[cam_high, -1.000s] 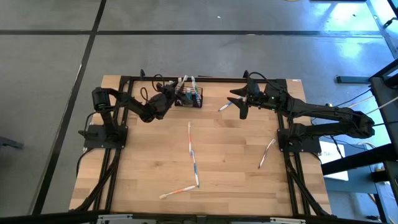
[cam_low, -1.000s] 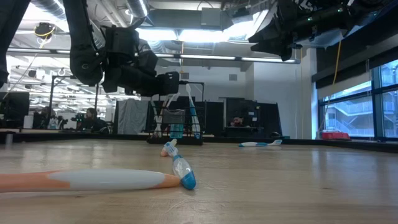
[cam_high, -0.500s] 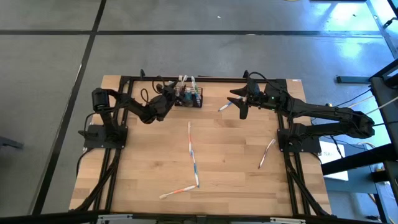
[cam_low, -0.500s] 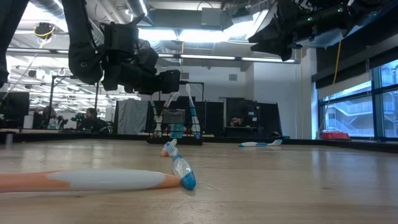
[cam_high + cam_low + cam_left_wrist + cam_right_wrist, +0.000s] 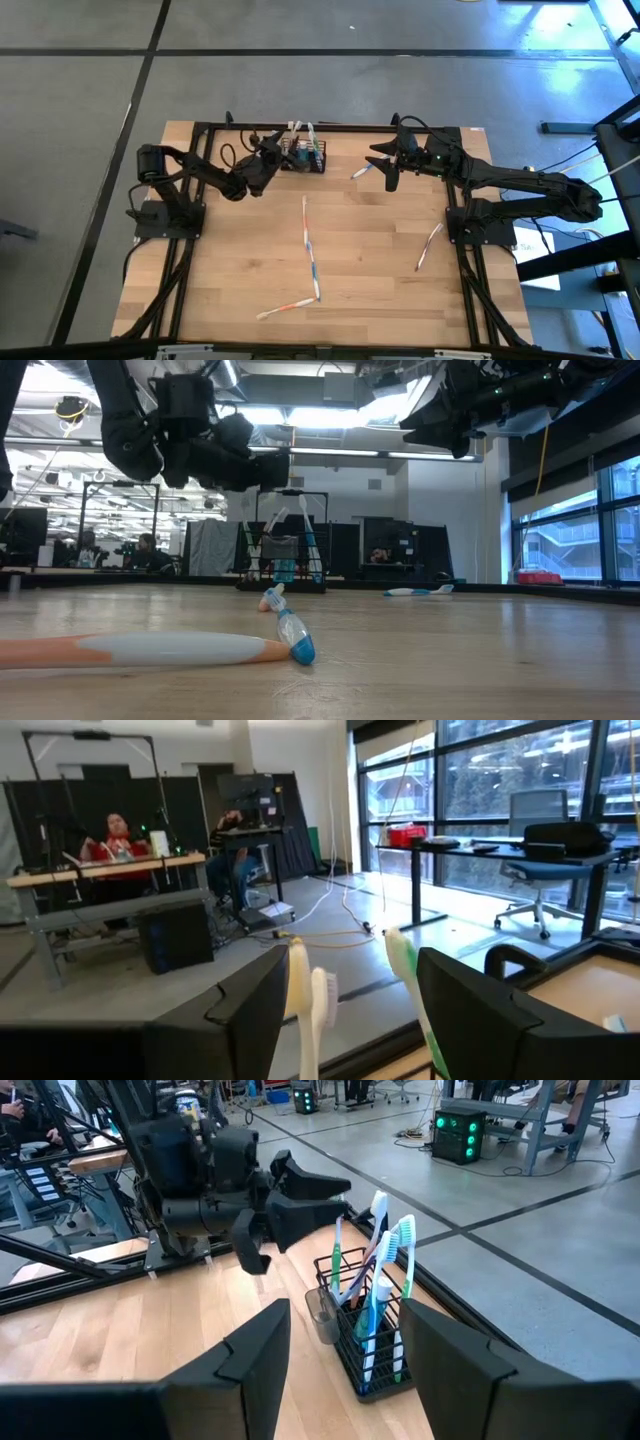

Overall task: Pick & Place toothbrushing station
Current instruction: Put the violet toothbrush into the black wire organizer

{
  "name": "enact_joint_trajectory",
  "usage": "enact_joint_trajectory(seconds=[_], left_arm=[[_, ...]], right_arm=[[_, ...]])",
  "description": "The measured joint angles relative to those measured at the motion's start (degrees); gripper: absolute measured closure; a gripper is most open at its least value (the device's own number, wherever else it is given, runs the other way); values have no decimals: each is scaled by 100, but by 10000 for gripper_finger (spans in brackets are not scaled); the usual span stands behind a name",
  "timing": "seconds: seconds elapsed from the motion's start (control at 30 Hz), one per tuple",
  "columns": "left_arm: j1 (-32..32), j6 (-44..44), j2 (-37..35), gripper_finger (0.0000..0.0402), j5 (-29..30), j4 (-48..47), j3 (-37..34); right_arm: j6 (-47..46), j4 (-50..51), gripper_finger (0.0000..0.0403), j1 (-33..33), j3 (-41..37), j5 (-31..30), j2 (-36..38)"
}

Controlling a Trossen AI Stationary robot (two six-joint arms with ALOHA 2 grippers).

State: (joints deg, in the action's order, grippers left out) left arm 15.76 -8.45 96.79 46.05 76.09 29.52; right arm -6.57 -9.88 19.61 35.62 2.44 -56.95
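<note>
Lifting clear of basket (image 5: 304, 157), left gripper (image 5: 277, 150) seen higher than moment before, fingers (image 5: 310, 1184) wide, nothing held. Basket left standing at bench (image 5: 360, 250) far edge, brushes inside. Placement judged done. Right gripper (image 5: 384, 166) hovering nearby, fingers wide, empty.

Robotics laboratory, polished concrete floor (image 5: 300, 85), exposed ceiling ducts (image 5: 330, 385), workbenches with seated people (image 5: 115, 835), black partition curtains (image 5: 60, 795)

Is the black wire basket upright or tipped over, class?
Upright. The basket stands flat on the table, and the toothbrushes in it point upward.
</note>
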Motion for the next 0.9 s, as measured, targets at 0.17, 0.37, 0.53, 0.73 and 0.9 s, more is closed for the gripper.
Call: enact_joint_trajectory(seconds=[0.17,0.37,0.53,0.73,0.9], left_arm=[[-287,-336,-345,183,102,-7,0],[-880,-766,-916,185,161,-233,0],[-1523,-889,-1335,187,589,-1020,0],[-2277,-663,-1599,189,1141,-2136,0],[-2820,-130,-1638,189,1394,-2805,0]], right_arm=[[-5,59,211,-1,0,0,0],[-327,168,211,-1,0,16,0],[-507,611,211,0,0,19,0],[-890,1151,211,1,0,19,0],[-1442,1899,211,0,0,246,0]])
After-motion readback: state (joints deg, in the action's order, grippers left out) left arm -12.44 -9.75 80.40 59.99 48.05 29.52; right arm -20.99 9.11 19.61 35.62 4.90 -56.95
